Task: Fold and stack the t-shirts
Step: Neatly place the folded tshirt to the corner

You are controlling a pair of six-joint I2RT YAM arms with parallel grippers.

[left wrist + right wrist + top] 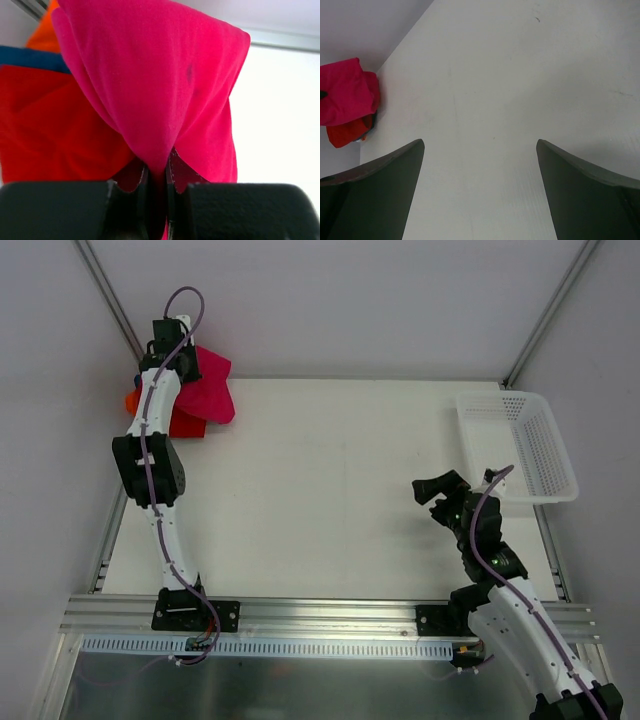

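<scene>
A crimson-pink t-shirt point(210, 388) hangs over a stack at the table's far left corner. The stack holds a bright red t-shirt point(186, 424), an orange one point(131, 400) and one with a blue edge point(30, 57). My left gripper point(172, 338) is shut on the crimson-pink t-shirt point(160, 85), which drapes from its jaws above the red one point(50, 125). My right gripper point(438, 489) is open and empty over the bare table at the right. In the right wrist view the pink t-shirt point(347, 97) and the red one point(347, 134) show far off at the left.
A white perforated plastic basket point(520, 445) stands at the table's right edge, just beyond my right gripper. The white table point(330, 490) lies between the arms. An aluminium rail point(330, 615) runs along the near edge.
</scene>
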